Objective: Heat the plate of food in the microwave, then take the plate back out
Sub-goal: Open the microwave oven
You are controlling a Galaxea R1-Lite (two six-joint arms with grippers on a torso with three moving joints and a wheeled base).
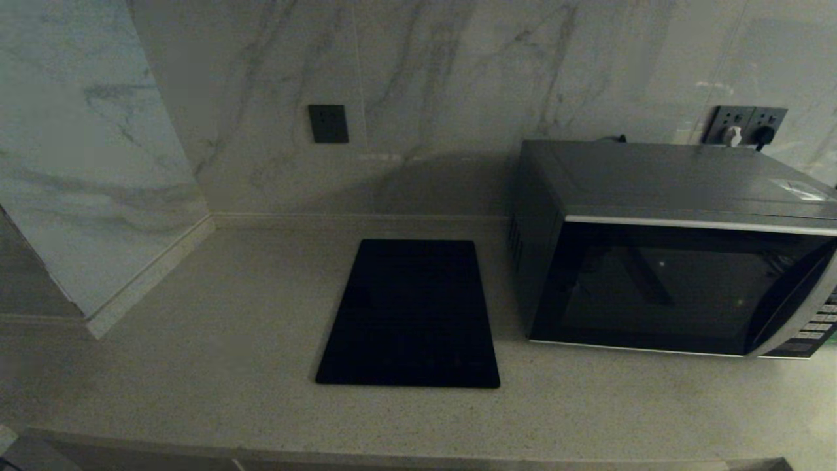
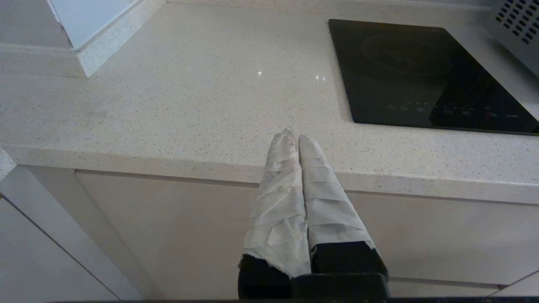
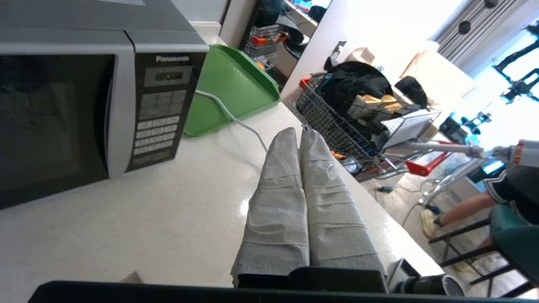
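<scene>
**Counter layout**

On the counter (image 1: 196,366): microwave (image 1: 673,261) at the right, door shut, backed near the wall. Slab (image 1: 412,314) to its left, near mid-counter, apart from it. Tray (image 3: 229,90) just beyond the microwave's right side, cord (image 3: 236,120) trailing over it. Wall outlet (image 1: 745,125) behind the microwave, switch plate (image 1: 328,123) behind the slab. Wire cart (image 3: 358,122) on the floor past the counter's right end.

We list: a pale speckled countertop (image 1: 216,340), with a flat black rectangular slab (image 1: 410,314) lying on it. Behind it we note a marble-veined wall (image 1: 425,72) carrying a dark square switch plate (image 1: 328,123) and a double socket (image 1: 745,125) with plugs in it. On the same counter we record a green plastic tray (image 3: 229,90), a white cable (image 3: 236,120) trailing across it. Beyond the counter's edge we see a wire cart (image 3: 358,113) loaded with dark bags and boxes.
</scene>
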